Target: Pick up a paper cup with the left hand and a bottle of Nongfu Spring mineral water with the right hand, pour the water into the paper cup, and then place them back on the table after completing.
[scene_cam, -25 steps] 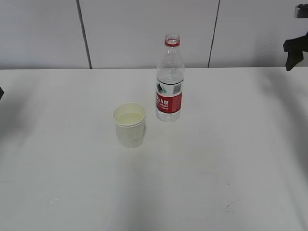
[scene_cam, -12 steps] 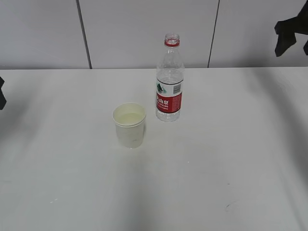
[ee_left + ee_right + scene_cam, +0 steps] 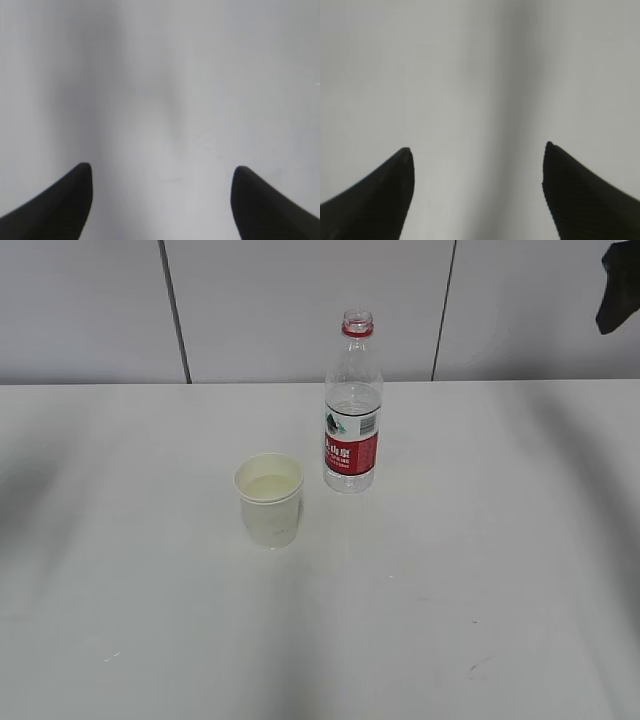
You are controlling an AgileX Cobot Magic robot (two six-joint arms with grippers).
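Observation:
A cream paper cup (image 3: 269,498) stands upright on the white table (image 3: 480,570), with liquid showing inside. Just behind and right of it stands an uncapped clear bottle (image 3: 352,405) with a red label and a red neck ring, holding clear water. Only a black piece of the right hand (image 3: 619,285) shows at the top right edge of the exterior view. The left hand is out of the exterior view. In the left wrist view my left gripper (image 3: 161,172) is open over bare table. In the right wrist view my right gripper (image 3: 478,150) is open over bare table.
A grey panelled wall (image 3: 300,300) with dark vertical seams stands behind the table's far edge. Faint scuff marks (image 3: 478,665) lie on the table near the front right.
The right hand has risen and drawn back to the top right corner. The left hand, seen at the left edge earlier, has left the exterior view. Cup and bottle have not moved.

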